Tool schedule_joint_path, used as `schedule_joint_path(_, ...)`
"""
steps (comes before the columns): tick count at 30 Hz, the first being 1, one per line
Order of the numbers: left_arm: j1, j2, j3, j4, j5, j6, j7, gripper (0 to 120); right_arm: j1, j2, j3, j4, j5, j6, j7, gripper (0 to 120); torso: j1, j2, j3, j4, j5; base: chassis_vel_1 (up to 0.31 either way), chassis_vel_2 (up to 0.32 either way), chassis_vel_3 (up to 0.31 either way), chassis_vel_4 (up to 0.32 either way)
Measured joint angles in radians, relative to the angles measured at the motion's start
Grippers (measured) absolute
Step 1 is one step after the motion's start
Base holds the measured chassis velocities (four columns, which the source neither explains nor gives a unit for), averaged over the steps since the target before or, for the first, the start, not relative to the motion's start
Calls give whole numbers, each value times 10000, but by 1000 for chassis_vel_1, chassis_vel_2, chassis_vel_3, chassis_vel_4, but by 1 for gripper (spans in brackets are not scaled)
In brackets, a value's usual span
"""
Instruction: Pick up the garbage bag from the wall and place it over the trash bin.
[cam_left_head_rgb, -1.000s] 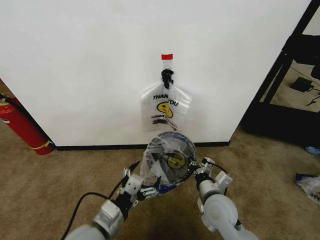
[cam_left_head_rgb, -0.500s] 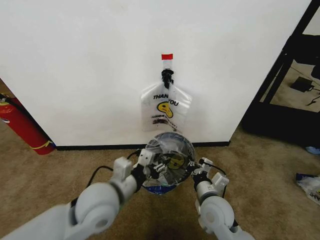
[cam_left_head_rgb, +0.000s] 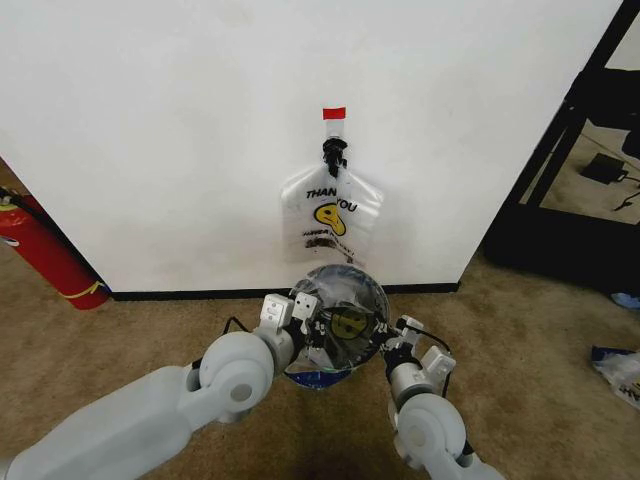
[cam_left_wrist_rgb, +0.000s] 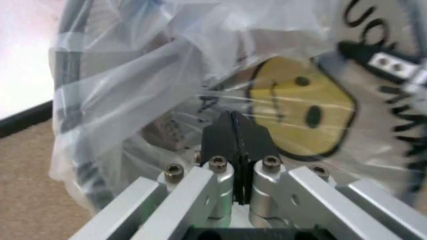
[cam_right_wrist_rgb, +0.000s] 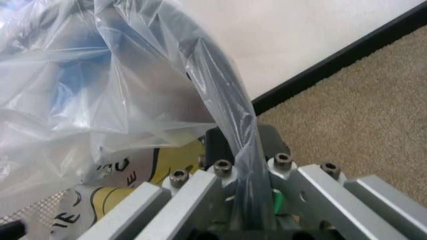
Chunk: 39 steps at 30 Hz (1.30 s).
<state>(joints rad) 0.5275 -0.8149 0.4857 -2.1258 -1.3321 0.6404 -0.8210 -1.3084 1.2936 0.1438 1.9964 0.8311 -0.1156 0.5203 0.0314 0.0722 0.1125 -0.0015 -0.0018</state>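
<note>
garbage bag (cam_left_head_rgb: 336, 318) film is draped over the trash bin (cam_left_head_rgb: 322, 376) below the wall (cam_left_head_rgb: 180, 130). its rim is clamped in the right gripper (cam_right_wrist_rgb: 243, 150); left gripper (cam_left_wrist_rgb: 233, 131) fingers are pressed together against film. a "thank you" bundle (cam_left_head_rgb: 331, 215) is hung beyond the fingertips.

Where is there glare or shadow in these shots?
Head view: white glints on the garbage bag, dark shadow on the carpet between the arms. Left wrist view: bright streaks cross the bag's film beyond the shut left gripper. Right wrist view: pale sheen on the fold the right gripper pinches.
</note>
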Motion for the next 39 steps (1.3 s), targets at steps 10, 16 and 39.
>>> schedule_joint_path(10,-942,-628,1097,1097,85,115,-179,0,-52,-68,-2,125,-7,52,-10,0,0,0,-1,-1,0,0,0,0,0)
schedule_joint_path(16,-1267,-1070,1743,1652,113,118,-225,0,-87,-164,-28,226,-41,58,-11,0,0,0,-1,-1,0,0,0,0,0)
schedule_joint_path(39,-1539,-1284,1783,1818,299,87,-178,0,131,-354,-69,48,57,62,-11,0,0,0,-1,2,0,0,0,0,0)
